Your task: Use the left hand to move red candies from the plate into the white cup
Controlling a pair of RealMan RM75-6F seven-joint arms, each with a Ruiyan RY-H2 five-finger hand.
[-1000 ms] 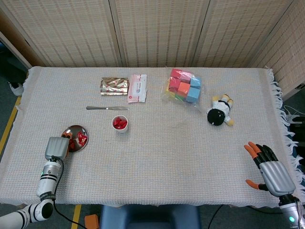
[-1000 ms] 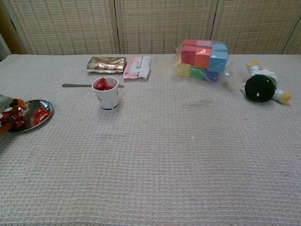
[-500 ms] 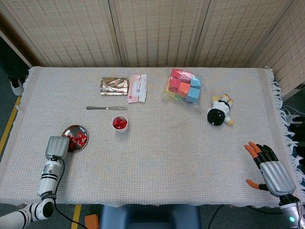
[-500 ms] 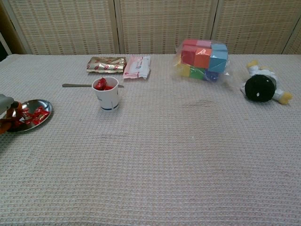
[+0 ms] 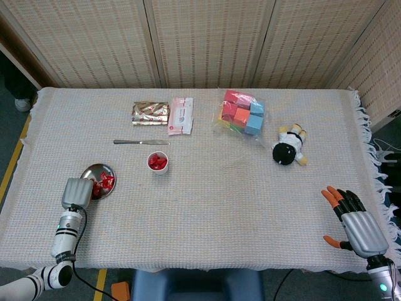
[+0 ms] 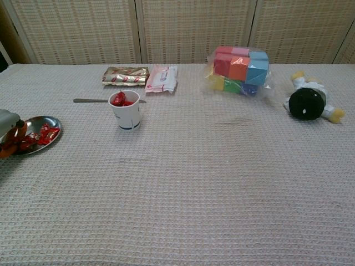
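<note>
Your left hand (image 5: 76, 192) reaches into the shiny round metal plate (image 5: 91, 170) of crinkly red candies (image 5: 104, 182); its grip is hidden, so I cannot tell. The white cup (image 5: 158, 162) stands well beyond it on the woven counter (image 5: 207, 200).

No words or numbers can be read here. The pink packet (image 5: 180, 115) and the gold packet (image 5: 150, 113) have print on them, but it is too small and blurry. The white cup (image 6: 127, 111) shows only a blue mark.

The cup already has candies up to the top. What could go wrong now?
The cup looks heaped, so another candy may roll off onto the cloth. The left hand sits on the plate rim and might tip it. The knife lies just behind the cup and could get bumped.
</note>
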